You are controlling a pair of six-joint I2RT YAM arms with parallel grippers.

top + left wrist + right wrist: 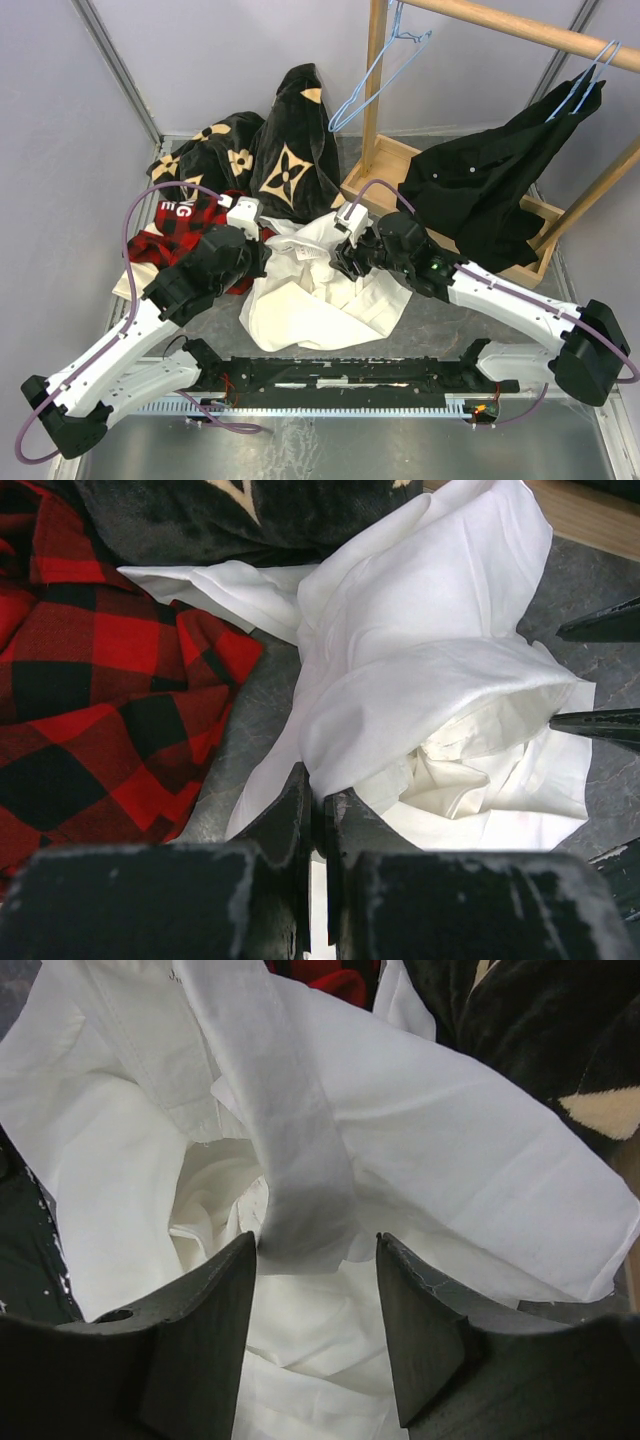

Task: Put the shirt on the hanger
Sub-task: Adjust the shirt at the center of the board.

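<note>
At the shirt's left edge, the left gripper is pinched tight on a fold of it. The shirt lies crumpled. At its right, the right gripper stands part-open astride a cloth band. Beyond the shirt one hanger hangs bare and another holds a black garment, so hanging appears partly done.

Left arm, right arm: white lower links, black joint housings and forearms.
Purple cable: one looped along each arm, base to wrist.
White camera block: one at each wrist.
Green light: small, on the right arm's forearm.
Black rail: between the bases, along the tabletop's near edge.
Left gripper: black fingers, flat-faced, edges scuffed pale.
Right gripper: dark grey wedge-shaped fingers, white-flecked.
</note>
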